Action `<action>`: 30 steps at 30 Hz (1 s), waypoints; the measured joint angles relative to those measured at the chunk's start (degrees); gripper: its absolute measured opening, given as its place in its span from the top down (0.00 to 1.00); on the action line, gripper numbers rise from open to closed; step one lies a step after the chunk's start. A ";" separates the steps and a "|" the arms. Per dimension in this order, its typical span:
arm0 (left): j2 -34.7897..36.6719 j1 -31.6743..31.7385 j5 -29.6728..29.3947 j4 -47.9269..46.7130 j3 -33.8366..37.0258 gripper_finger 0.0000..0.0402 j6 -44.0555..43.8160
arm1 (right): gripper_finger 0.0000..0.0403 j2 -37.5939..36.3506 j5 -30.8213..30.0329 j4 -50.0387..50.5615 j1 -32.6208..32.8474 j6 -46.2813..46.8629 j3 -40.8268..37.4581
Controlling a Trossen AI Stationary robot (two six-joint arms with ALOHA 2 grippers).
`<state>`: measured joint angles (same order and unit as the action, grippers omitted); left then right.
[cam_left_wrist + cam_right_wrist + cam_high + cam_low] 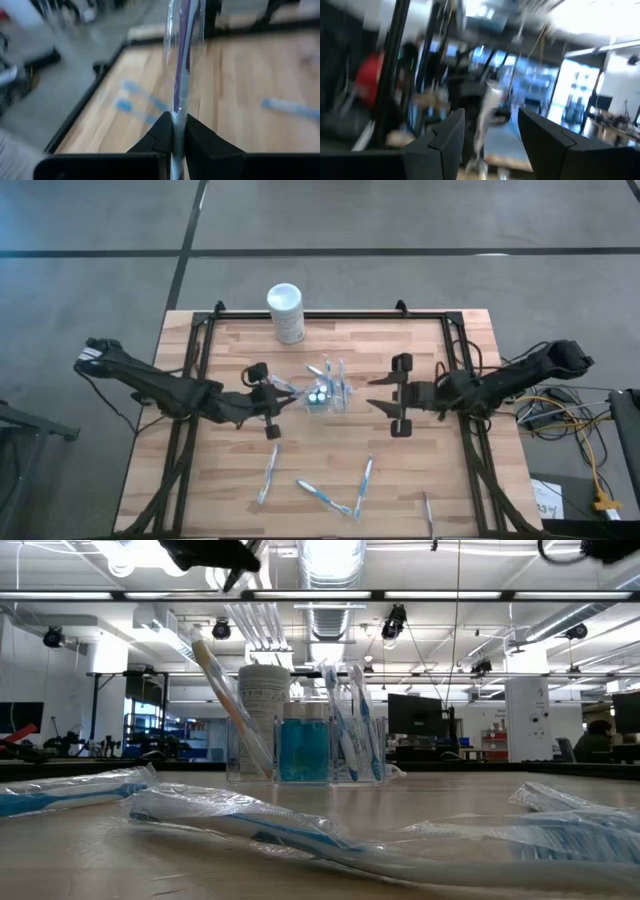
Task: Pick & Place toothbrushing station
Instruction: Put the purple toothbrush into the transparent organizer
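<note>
The toothbrushing station (326, 394) stands at the middle of the desk (240, 350). The left hand (272, 392), just left of it, grips a wrapped toothbrush (181, 65). The right hand (385, 394) is open, empty. Risk: the brush could catch the rim and tip the station.

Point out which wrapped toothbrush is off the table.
The wrapped toothbrush clamped in the left gripper; the others lie flat on the table.

The bench (330, 470) is seen from straight overhead; it is viewed level, close, from its surface. The holder (326, 391) is shared by both views.
</note>
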<state>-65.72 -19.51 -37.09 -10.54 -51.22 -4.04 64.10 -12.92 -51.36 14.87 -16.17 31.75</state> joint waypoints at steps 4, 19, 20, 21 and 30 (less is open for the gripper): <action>-0.12 0.02 -0.17 19.37 7.00 0.93 6.81 | 0.54 5.29 4.59 -17.21 -3.06 5.77 -5.16; -12.13 0.94 -7.73 28.89 3.07 0.93 13.57 | 0.36 24.15 10.42 -17.78 -7.56 13.08 5.70; -12.71 0.98 -8.28 29.00 2.72 0.93 13.87 | 0.35 24.66 10.43 -17.53 -7.69 13.21 6.07; -13.13 1.03 -8.58 28.95 2.43 0.93 14.22 | 0.34 25.27 10.41 -17.51 -7.73 13.23 6.75; -15.19 1.57 -9.50 29.04 1.29 0.93 14.52 | 0.34 26.87 10.40 -17.47 -7.84 14.59 9.35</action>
<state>-80.91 -17.94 -46.59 18.50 -49.93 10.48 90.96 -2.52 -68.83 7.03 -1.58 41.10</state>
